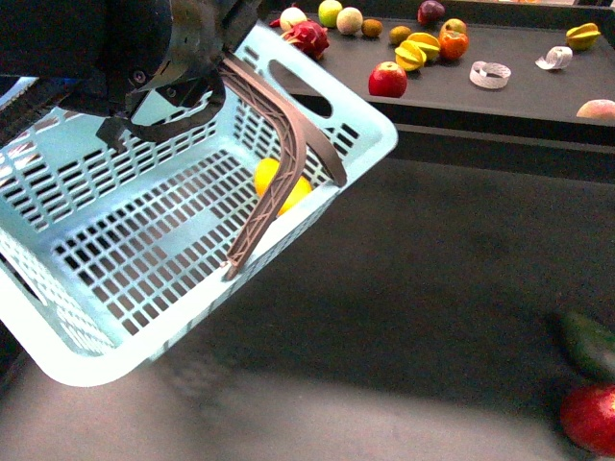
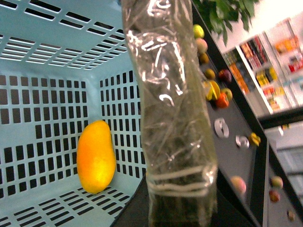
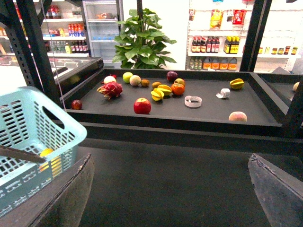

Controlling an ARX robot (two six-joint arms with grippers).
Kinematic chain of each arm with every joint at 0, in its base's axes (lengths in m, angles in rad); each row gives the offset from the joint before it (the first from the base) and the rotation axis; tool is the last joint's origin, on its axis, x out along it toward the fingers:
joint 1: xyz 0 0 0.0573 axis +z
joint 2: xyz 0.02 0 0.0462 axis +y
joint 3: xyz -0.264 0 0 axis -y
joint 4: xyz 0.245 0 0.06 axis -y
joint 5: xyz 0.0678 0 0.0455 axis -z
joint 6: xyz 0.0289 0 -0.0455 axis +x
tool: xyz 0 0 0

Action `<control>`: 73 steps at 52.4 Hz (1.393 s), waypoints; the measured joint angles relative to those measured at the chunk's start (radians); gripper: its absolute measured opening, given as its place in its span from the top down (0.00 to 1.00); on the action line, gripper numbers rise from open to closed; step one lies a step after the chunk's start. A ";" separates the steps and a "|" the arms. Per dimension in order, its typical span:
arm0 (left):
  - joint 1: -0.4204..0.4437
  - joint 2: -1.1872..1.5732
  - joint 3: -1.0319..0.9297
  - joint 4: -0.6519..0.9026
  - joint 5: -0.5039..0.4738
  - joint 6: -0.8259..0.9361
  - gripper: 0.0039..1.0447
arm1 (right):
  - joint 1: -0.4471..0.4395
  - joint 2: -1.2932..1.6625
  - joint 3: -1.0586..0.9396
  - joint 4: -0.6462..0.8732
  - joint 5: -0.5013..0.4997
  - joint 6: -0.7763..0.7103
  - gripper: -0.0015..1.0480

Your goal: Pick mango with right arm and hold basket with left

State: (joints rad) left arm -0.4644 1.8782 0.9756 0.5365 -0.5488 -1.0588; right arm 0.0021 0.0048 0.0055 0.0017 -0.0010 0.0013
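The light turquoise basket [image 1: 115,240] hangs tilted at the left of the front view. My left gripper [image 1: 207,72] is shut on its rim. The yellow-orange mango [image 1: 281,184] lies inside the basket against its far wall. In the left wrist view the mango [image 2: 96,156] rests in the corner of the basket [image 2: 42,109], beside a film-wrapped finger [image 2: 170,118]. My right gripper [image 3: 170,198] is open and empty over the dark floor, to the right of the basket [image 3: 28,123]. It does not show in the front view.
A black display tray [image 1: 519,96] at the back holds several fruits, among them a red apple [image 1: 387,79], a dragon fruit [image 1: 307,38] and a star fruit [image 1: 583,36]. A dark green fruit [image 1: 588,344] and a red fruit [image 1: 591,418] lie at the lower right.
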 joint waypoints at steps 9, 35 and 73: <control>0.037 0.060 0.055 -0.074 -0.087 -0.196 0.95 | 0.000 0.000 0.000 0.000 0.000 0.000 0.08; 0.105 0.174 0.137 -0.190 -0.060 -0.508 0.95 | 0.000 0.000 0.000 0.000 0.000 0.000 0.08; 0.059 0.030 0.036 -0.251 -0.074 -0.558 0.08 | 0.000 0.000 0.000 0.000 0.000 0.000 0.08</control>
State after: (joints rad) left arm -0.4053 1.9083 1.0115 0.2859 -0.6224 -1.6173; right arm 0.0021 0.0044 0.0055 0.0017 -0.0010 0.0013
